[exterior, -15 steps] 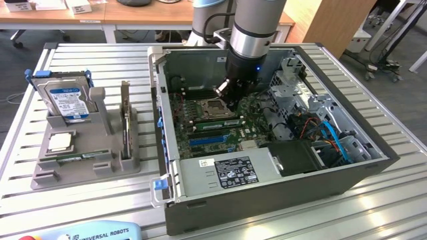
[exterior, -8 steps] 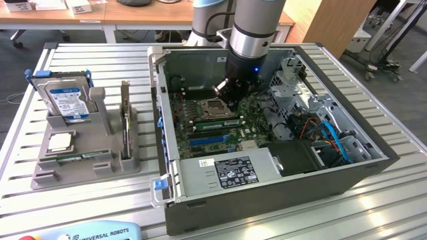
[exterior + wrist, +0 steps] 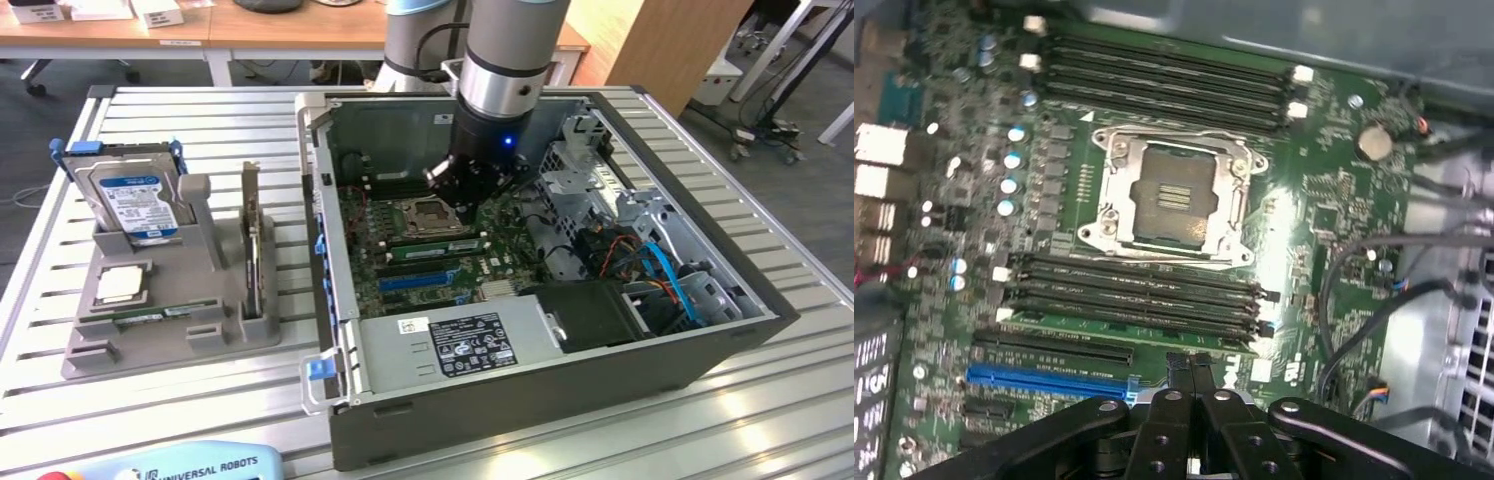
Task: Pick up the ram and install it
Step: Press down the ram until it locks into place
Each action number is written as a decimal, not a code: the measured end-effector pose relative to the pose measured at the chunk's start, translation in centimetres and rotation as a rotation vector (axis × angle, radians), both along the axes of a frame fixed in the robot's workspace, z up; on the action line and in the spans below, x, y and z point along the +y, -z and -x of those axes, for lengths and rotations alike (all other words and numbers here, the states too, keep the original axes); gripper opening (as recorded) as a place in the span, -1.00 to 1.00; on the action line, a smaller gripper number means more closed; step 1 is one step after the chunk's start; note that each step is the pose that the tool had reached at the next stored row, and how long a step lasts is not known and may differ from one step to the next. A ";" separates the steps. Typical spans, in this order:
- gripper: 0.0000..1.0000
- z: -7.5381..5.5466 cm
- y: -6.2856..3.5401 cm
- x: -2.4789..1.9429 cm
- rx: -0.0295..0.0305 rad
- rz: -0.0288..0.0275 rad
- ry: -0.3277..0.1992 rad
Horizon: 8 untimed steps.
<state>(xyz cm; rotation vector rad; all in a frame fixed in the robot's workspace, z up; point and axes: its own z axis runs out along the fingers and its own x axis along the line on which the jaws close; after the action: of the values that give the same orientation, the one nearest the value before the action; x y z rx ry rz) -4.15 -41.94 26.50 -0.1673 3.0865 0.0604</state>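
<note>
A thin green ram [image 3: 1124, 328] stick lies along the memory slot closest to the blue connector, beside the empty processor socket [image 3: 1172, 200]; in the exterior view the ram [image 3: 430, 246] shows just under the arm. My gripper [image 3: 1192, 370] hangs low over the motherboard, right next to that stick, its black fingers [image 3: 1176, 385] shut together with nothing visible between them. In the exterior view the gripper [image 3: 451, 205] is inside the open computer case [image 3: 534, 390]. A second ram stick [image 3: 158, 316] lies in the grey holder [image 3: 174, 340] on the exterior view's left.
The holder also carries a blue-labelled hard drive [image 3: 134, 195] and a square silver processor chip [image 3: 120, 283]. Inside the case are a power supply [image 3: 454, 345], a drive cage with cables [image 3: 641, 260] and a blue slot [image 3: 1044, 378]. A teach pendant [image 3: 200, 465] lies at the table's front.
</note>
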 end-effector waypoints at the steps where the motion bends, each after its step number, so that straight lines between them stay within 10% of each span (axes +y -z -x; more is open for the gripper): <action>1: -0.80 0.0 0.02 0.00 0.0000 -0.0001 0.017; 8: -0.80 0.0 0.12 0.01 -0.0001 -0.0002 0.124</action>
<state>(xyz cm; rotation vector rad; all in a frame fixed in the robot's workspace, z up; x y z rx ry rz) -4.15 -41.93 26.38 0.0241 3.0886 0.0558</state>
